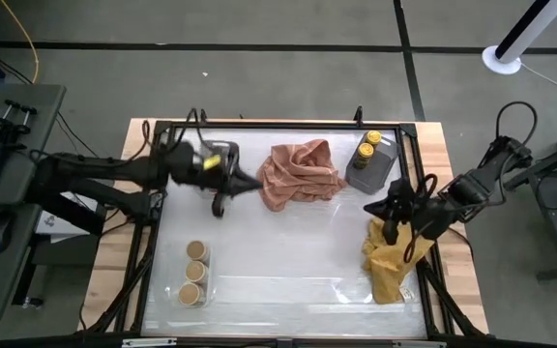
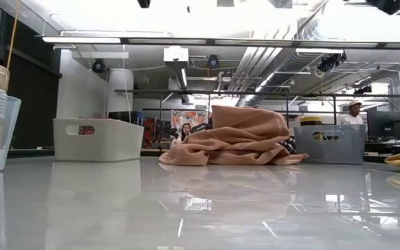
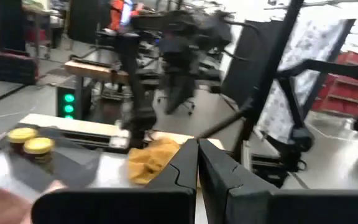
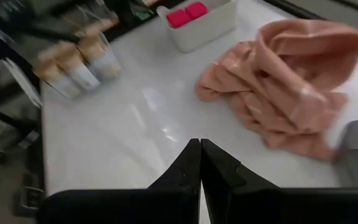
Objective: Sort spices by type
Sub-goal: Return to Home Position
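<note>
My left gripper (image 3: 197, 146) is pressed together, up over the back of the worktop (image 1: 278, 251), beside the pink cloth (image 1: 300, 174). My right gripper (image 4: 200, 144) is pressed together above the yellow cloth (image 1: 392, 261). Three tan-lid jars (image 1: 195, 271) sit in the clear tray (image 1: 209, 282). Two yellow-lid jars (image 1: 367, 145) are in the grey bin (image 1: 380, 171). Two red boxes (image 4: 188, 14) are in the white bin (image 4: 205, 28).

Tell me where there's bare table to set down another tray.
The widest bare patch is the middle of the table, bordered by the pink cloth, the tan-lid jars and the yellow cloth. The far edge is crowded: left gripper, cloth, grey bin; the right gripper hangs by the yellow cloth.
</note>
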`<move>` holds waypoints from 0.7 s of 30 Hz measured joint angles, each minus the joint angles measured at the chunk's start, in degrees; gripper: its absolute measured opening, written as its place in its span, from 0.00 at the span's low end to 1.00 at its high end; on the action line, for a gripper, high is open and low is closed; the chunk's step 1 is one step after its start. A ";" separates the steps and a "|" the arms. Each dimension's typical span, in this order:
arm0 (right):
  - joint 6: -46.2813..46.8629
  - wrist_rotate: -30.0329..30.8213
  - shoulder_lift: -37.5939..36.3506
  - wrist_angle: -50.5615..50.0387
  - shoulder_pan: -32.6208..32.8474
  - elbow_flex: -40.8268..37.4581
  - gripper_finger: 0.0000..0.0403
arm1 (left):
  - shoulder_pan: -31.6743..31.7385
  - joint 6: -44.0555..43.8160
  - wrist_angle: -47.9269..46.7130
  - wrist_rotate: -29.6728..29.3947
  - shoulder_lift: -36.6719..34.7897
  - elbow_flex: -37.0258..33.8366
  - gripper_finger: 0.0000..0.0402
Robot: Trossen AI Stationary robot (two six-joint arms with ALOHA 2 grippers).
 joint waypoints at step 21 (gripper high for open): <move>-0.20 -3.76 -3.91 20.93 -2.02 -10.35 0.00 | -7.41 -8.97 18.46 -21.38 -33.74 -40.51 0.00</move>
